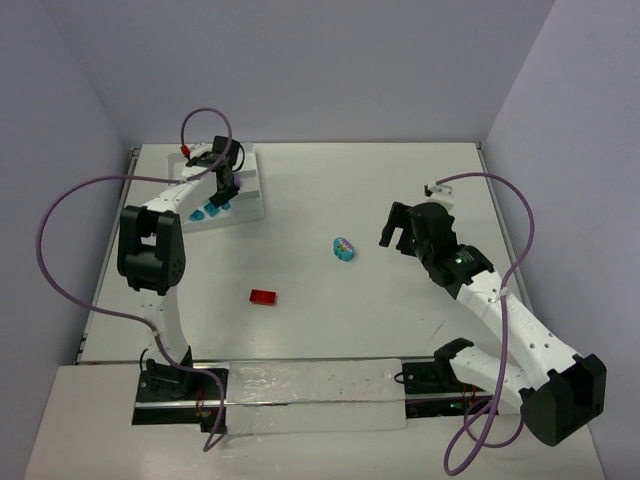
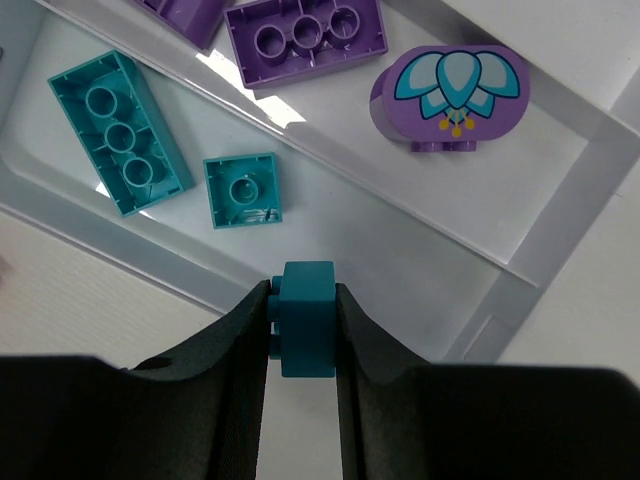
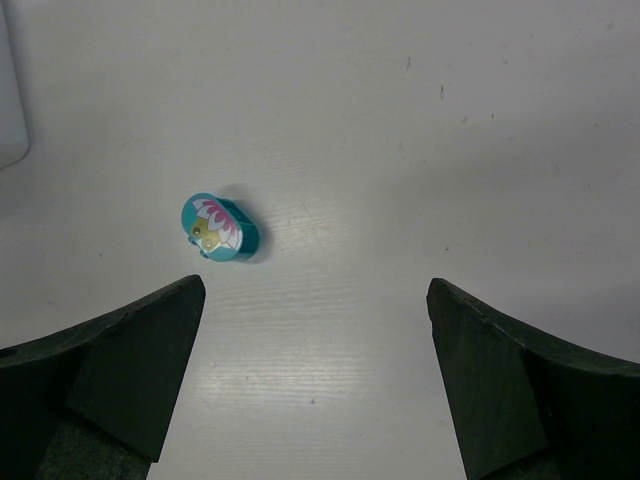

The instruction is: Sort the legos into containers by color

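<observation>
Mid-sort update: I'm on the teal drop-off. My left jaws are clamped on a small teal brick (image 2: pixel 306 318), hanging right over the white tray (image 2: pixel 400 270) at the far-left corner of the table (image 1: pixel 400 200). The compartment under me has a long teal brick (image 2: pixel 120 133) and a little square teal one (image 2: pixel 243 190) in it. One rib over is the purple slot, with a purple brick (image 2: pixel 305 40) and a rounded purple piece (image 2: pixel 450 97). So I reckon I'm lined up with the right slot.

Next move, as I see it: ease the left jaws apart and let the brick fall on the bare floor beside the other two teals. It should stay clear of the rib so it doesn't tip into purple.

My right jaws are spread wide and holding nothing, above the middle of the table. The rounded teal piece (image 3: pixel 220 228) sits just ahead of them, off toward one finger, not between them. I'd need to centre over it before closing. A red brick (image 1: pixel 264 296) waits nearer the table's near edge.
</observation>
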### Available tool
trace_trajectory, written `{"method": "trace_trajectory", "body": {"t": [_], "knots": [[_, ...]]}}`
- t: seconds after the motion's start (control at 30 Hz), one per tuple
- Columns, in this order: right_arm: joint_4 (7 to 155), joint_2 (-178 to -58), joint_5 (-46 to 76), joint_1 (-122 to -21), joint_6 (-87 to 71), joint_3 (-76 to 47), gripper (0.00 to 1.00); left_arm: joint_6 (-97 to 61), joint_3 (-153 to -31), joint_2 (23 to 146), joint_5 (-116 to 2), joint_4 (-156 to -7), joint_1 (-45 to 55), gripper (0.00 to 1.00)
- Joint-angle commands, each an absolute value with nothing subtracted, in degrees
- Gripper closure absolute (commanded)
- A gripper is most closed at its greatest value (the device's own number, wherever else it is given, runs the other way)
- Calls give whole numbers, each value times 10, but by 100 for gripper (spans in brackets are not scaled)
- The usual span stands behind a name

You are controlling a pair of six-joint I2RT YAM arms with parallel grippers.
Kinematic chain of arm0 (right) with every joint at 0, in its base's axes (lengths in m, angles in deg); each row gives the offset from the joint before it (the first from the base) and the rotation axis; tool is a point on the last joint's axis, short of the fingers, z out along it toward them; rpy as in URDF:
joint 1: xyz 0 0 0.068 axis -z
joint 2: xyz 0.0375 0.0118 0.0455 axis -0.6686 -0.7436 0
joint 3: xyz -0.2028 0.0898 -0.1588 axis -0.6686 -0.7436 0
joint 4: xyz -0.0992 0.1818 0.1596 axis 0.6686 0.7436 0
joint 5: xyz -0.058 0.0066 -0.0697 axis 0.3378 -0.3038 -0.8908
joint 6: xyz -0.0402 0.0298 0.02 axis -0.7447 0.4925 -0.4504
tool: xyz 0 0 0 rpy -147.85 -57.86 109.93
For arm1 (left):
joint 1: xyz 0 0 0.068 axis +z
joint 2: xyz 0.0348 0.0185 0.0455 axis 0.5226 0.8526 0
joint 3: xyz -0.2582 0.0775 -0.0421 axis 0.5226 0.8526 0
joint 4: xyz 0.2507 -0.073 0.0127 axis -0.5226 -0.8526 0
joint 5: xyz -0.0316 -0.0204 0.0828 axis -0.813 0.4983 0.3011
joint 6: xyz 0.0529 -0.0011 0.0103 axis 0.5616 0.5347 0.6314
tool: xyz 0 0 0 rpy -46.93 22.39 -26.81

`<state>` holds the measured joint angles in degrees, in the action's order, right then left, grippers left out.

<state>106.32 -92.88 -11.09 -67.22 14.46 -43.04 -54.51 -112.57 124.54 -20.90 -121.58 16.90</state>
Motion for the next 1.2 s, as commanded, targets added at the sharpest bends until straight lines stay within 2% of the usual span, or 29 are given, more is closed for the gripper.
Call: {"method": "trace_trajectory", "body": {"t": [0.0, 0.17, 0.3, 0.47, 0.5, 0.67, 0.8, 1.0, 1.17], "knots": [[1056, -935, -121, -675, 143, -416, 0, -535, -1153, 1261, -221, -1197, 180, 98], [1060, -937, -124, -675, 143, -413, 0, -534, -1154, 1273, -210, -1194, 181, 86], [1060, -934, -124, -675, 143, -416, 0, -534, -1156, 1274, -200, -1191, 181, 60], [1059, -931, -124, -676, 145, -419, 0, -528, -1152, 1254, -188, -1195, 181, 21], [1058, -931, -123, -676, 145, -420, 0, -526, -1151, 1245, -187, -1195, 181, 18], [1061, -925, -143, -676, 142, -422, 0, -483, -1150, 1161, -189, -1189, 157, 16], [1063, -920, -158, -675, 145, -424, 0, -423, -1135, 1102, -166, -1170, 68, 16], [1080, -905, -177, -672, 146, -425, 0, -420, -1153, 1134, -233, -1223, -47, 17], [1108, -889, -189, -666, 132, -416, 0, -509, -1194, 1195, -248, -1270, -160, 16]]}}
